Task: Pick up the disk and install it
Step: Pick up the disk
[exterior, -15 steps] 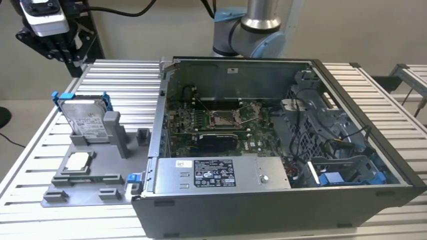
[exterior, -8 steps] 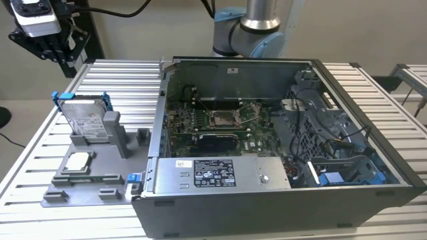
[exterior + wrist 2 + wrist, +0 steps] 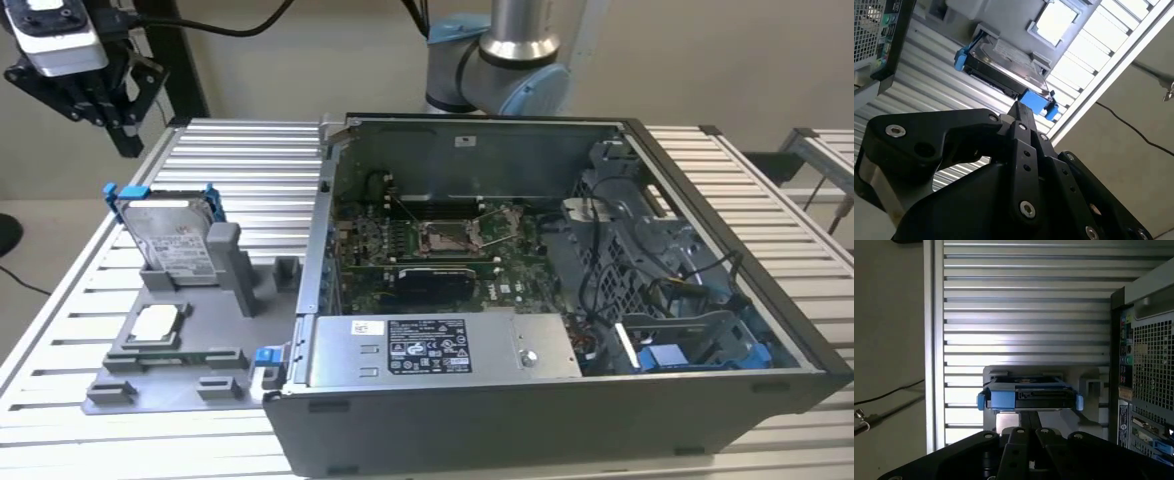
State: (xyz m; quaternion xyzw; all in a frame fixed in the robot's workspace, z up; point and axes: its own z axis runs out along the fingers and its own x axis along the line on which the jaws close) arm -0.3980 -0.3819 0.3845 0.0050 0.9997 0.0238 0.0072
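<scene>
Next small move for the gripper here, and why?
Probably ease it closer to the disk. The disk stands upright in the grey holder, not yet in the computer case, and the gripper hangs apart from it, holding nothing.

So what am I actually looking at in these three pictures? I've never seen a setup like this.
This is one robot arm working at a slatted metal table. The exterior view comes from a camera standing off the arm. The two wrist views come from cameras riding near the arm's wrist, looking past its black end effector, the part that grasps. In the exterior view the end effector hangs high at the exterior view's left, shut and holding nothing. On the table sits an open computer case with its circuit board showing. Beside it, a grey holder keeps the disk, framed in blue plastic, standing on edge. A small square chip lies flat nearby. Both wrist views look toward the disk, which is untouched.
</scene>
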